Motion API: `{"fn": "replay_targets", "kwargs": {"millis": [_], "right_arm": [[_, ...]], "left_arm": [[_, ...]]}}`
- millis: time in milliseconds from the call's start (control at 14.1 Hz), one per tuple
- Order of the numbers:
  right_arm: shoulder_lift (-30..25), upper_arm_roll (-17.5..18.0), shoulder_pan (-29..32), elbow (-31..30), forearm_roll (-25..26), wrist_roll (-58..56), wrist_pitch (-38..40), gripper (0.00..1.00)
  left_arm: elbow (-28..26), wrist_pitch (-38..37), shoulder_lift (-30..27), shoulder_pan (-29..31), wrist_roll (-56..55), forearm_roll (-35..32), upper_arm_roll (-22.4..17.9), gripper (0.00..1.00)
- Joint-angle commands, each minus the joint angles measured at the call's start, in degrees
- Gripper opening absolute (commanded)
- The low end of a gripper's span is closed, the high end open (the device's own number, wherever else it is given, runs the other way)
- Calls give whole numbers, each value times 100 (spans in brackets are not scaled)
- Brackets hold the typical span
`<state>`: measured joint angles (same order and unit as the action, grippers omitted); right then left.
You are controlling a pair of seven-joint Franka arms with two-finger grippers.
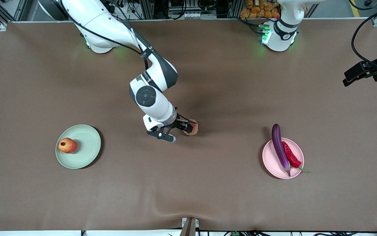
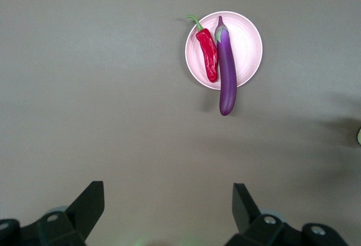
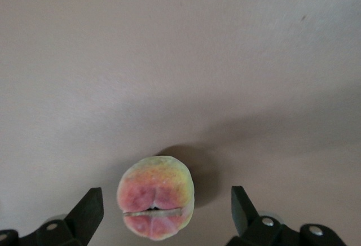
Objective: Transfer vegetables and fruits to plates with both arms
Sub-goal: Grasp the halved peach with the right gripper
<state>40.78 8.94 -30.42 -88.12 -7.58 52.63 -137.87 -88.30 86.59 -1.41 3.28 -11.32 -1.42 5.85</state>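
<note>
Brown counter (image 1: 208, 183) holds a peach (image 3: 155, 197) mid-surface. Right tool (image 1: 184, 126), released, sits low around it, fingers apart. Left tool (image 2: 169, 212), released, waits over the counter's edge.

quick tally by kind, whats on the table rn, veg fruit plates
Vegetables: 2, eggplant and chili pepper
Fruits: 2, round red-yellow fruit and peach
Plates: 2, green plate and pink plate
Total: 6

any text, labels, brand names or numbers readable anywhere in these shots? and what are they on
None can be read.
The left arm's base bears a small round dark mark, too small to make out.
The round cap on the right arm carries a button-like emblem, not lettering.
Pale green plate, pale pink plate, eggplant, chili pepper, peach: no markings.
</note>
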Motion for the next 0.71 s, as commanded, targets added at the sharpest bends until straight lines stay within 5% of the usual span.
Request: {"fn": "replay_targets", "kwargs": {"millis": [0,498,569,640], "right_arm": [[333,-129,-245,295,2,177,-47,100],[879,-173,-570,753,11,784,-222,100],[896,-182,-597,753,19,775,-223,83],[897,-225,-588,753,11,775,-223,53]], "left_arm": [[-178,-37,-211,15,130,115,-13,100],[-284,-29,-246,6,130,115,-13,100],[-284,-37,-254,-3,130,124,-13,100],[-284,-29,-255,-3,130,115,-13,100]]}}
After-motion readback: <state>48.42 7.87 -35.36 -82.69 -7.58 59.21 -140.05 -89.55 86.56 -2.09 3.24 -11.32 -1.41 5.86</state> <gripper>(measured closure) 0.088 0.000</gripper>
